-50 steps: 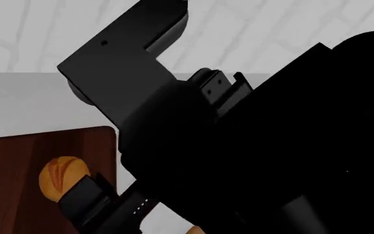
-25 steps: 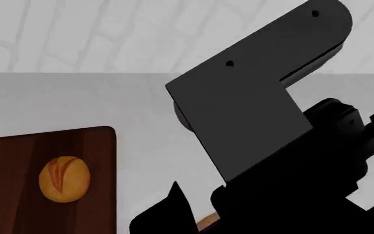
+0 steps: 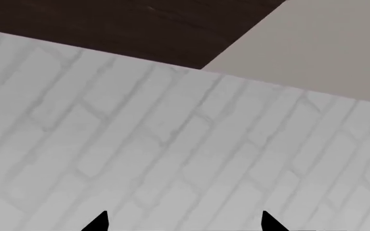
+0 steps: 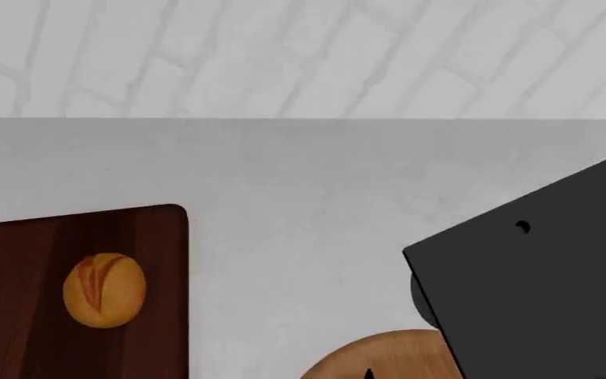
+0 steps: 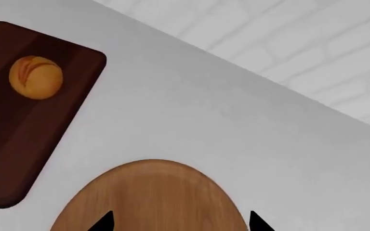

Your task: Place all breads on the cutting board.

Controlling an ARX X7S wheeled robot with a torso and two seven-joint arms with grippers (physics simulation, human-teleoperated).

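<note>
Golden roll (image 4: pixel 104 290) on brd (image 4: pixel 29 260)

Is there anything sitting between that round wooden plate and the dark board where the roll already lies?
Nothing visible. Only bare white table separates the round wooden plate from the cutting board, where the slashed roll rests.

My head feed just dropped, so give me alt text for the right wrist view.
A slashed roll lies on the dark cutting board, which sits on a pale counter. Nearer the camera is a round wooden plate, apart from the board, with two dark fingers spread over it, holding nothing.
</note>
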